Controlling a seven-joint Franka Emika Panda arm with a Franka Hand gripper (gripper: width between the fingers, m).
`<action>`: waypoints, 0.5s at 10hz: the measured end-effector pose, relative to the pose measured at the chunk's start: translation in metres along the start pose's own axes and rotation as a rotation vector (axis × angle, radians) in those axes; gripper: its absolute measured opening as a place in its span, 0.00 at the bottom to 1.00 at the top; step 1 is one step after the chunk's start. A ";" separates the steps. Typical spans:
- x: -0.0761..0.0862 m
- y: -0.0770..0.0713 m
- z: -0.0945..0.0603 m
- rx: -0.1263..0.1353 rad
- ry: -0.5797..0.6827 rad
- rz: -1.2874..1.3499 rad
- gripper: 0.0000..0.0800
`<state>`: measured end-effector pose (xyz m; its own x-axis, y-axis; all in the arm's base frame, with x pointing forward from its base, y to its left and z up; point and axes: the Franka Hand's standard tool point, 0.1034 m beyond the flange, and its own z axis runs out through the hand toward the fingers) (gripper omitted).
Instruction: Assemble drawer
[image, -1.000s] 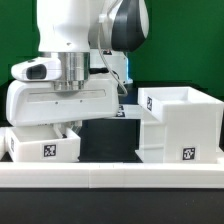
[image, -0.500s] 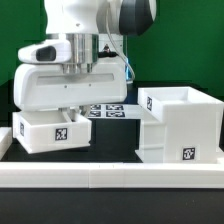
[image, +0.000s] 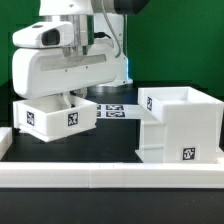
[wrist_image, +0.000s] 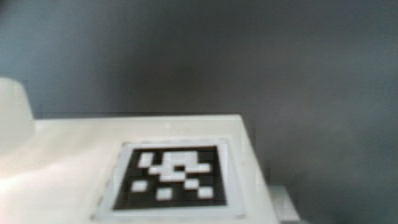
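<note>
In the exterior view my gripper (image: 69, 99) reaches down into a small white open-top tray (image: 55, 117) with a square tag on its front. It is shut on the tray and holds it clear of the black table. My fingertips are hidden inside the tray. The large white boxy housing (image: 182, 125) stands on the exterior view's right with its top open and a tag low on its front. It is apart from the tray. The wrist view shows a white tray surface with a black-and-white tag (wrist_image: 175, 175), and a rounded white piece at its left edge, over the dark table. The second tray is not clearly in view.
The marker board (image: 117, 110) lies flat on the table behind, between the tray and the housing. A long low white rail (image: 110, 178) runs along the front. A white piece (image: 4, 141) shows at the left edge; I cannot tell what it is.
The gripper has risen with the tray in it. The tray has gone from resting on the table to hanging above it, shifted slightly toward the exterior view's right. The housing has not moved.
</note>
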<state>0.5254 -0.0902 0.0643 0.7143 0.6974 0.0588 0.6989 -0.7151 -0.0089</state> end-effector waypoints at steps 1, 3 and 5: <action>0.000 -0.001 0.001 0.002 -0.001 0.000 0.05; -0.002 -0.001 0.002 0.002 -0.004 -0.065 0.05; -0.002 -0.001 0.003 0.004 -0.010 -0.220 0.05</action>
<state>0.5230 -0.0909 0.0608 0.5450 0.8369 0.0500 0.8380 -0.5457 -0.0006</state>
